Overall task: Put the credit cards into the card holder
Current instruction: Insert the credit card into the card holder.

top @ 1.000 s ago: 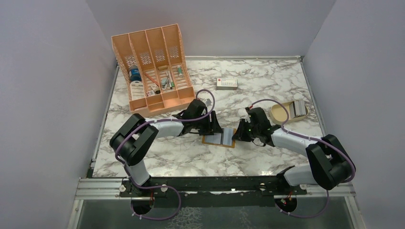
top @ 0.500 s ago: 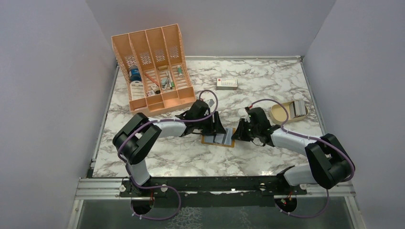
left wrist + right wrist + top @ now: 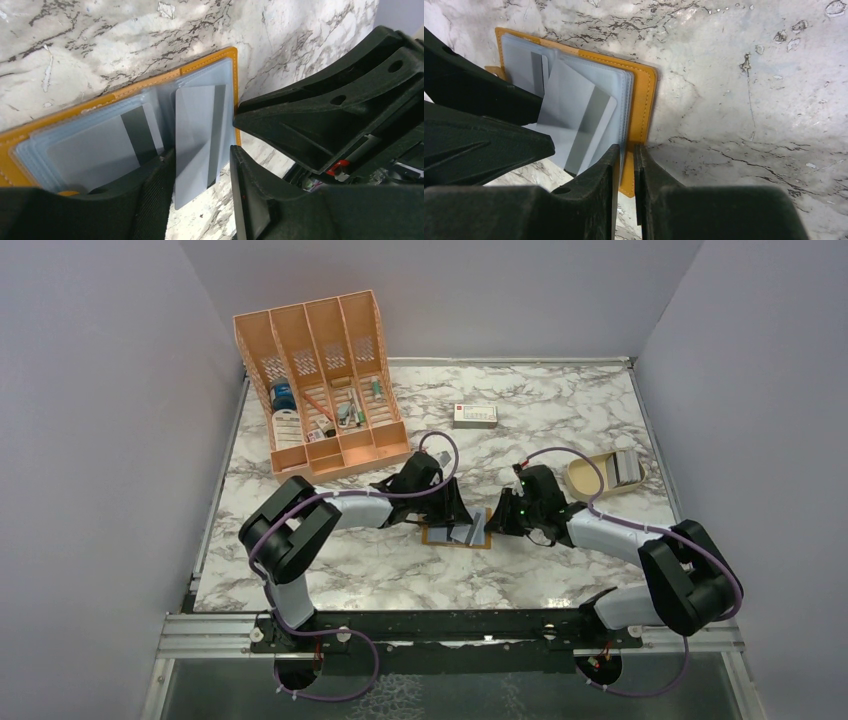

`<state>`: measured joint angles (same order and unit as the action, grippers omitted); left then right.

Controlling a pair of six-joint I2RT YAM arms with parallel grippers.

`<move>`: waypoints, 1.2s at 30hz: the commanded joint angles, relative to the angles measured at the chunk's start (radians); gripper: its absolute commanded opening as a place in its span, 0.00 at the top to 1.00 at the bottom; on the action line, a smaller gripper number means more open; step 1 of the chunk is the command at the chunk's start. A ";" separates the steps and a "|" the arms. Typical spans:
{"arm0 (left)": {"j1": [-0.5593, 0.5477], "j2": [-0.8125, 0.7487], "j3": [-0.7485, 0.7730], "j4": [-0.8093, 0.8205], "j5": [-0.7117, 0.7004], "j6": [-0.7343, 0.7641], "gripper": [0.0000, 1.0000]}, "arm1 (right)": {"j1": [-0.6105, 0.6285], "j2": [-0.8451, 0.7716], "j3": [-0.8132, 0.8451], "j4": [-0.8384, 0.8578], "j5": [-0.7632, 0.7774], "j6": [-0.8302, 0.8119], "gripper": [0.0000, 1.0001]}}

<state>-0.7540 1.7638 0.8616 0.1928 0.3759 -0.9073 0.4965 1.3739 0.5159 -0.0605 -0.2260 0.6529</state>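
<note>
Card (image 3: 197, 145) sits upright-ish between the left fingers (image 3: 245, 180). Its long edges are not both against them, so it is not clamped across its width.
- It sits skewed over the holder (image 3: 644, 95), one corner lifted off the sleeves (image 3: 621, 85).
- Holder lies open on the table (image 3: 749, 75), directly under and ahead of both sets of fingers.
- Right fingers (image 3: 611, 170) are nearly together, pinching the holder's near orange edge along with the sleeve ends.
- Second card (image 3: 100, 150) is already seated in a sleeve, on the side away from the right fingers.
- Dish (image 3: 590, 477), well off behind the right fingers, holds grey pieces, probably more cards. Too small to be sure.

Step in hand, as I judge it: feeding the card into a sleeve.

To do it well:
- Square the card first. It is rotated against the sleeve edges and would catch on a corner as it stands.
- Which sleeve mouth lies in front of the card I cannot tell, so bring the leading edge down low and flat and feel for the lip.
- Slide at a shallow angle. A steep one would buckle the soft sleeves.
- The right pinch is the anchor. The holder is light and would skate on the marble if it were let go.
- Thin card, smooth faces: a light grip may let it swivel, so ease off only once the edge is well inside.
- The two sets of fingers are close together, so watch the clearance.
</note>
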 commanded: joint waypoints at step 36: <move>0.004 -0.088 -0.041 -0.098 -0.110 0.011 1.00 | 0.004 -0.039 -0.071 0.033 -0.027 0.011 0.83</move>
<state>-0.7586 1.6882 0.8242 0.1181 0.3229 -0.9100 0.4965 1.3388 0.4755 -0.0544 -0.2329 0.6582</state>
